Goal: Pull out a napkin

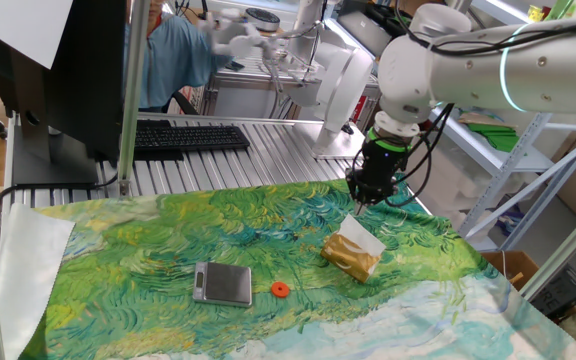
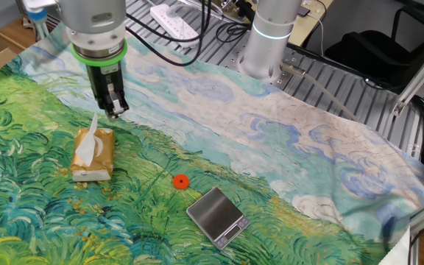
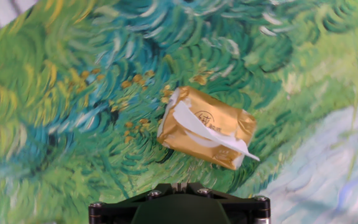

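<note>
A golden-brown crinkly packet (image 3: 207, 127) was seen lying at a slant on a cloth (image 3: 73, 93) painted with swirling green, yellow and blue strokes. A white napkin (image 3: 213, 132) was seen standing out of the slot in the packet's top, running diagonally across it, with its pointed tip carried past the packet's lower right corner. A small dark printed mark was visible on the packet beside the napkin. At the bottom edge, the dark body of the gripper (image 3: 179, 205) was shown; the tips of its closed fingers were just in sight.
</note>
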Motion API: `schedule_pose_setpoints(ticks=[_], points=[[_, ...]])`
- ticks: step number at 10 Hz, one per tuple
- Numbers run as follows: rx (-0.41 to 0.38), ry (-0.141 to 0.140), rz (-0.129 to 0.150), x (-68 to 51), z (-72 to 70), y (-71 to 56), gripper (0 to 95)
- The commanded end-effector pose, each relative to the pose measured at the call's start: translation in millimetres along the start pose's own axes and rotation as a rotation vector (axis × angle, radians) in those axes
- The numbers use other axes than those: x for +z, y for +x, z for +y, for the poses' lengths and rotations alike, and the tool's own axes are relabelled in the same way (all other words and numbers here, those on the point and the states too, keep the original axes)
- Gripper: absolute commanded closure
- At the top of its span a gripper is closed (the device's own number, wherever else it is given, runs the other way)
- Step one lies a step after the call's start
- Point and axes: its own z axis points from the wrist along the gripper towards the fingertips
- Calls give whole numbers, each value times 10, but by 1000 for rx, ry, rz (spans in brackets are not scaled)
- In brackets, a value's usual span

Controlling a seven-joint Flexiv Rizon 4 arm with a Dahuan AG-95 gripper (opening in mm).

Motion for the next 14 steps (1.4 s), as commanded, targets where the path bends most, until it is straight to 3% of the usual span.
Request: schedule_pose_setpoints(ticks=[1,3,14], points=[[252,-1,-2,-4,-2,5,950],[259,-38,-29,-4,-2,5,950],[228,-21,-24,-6,-2,5,950]])
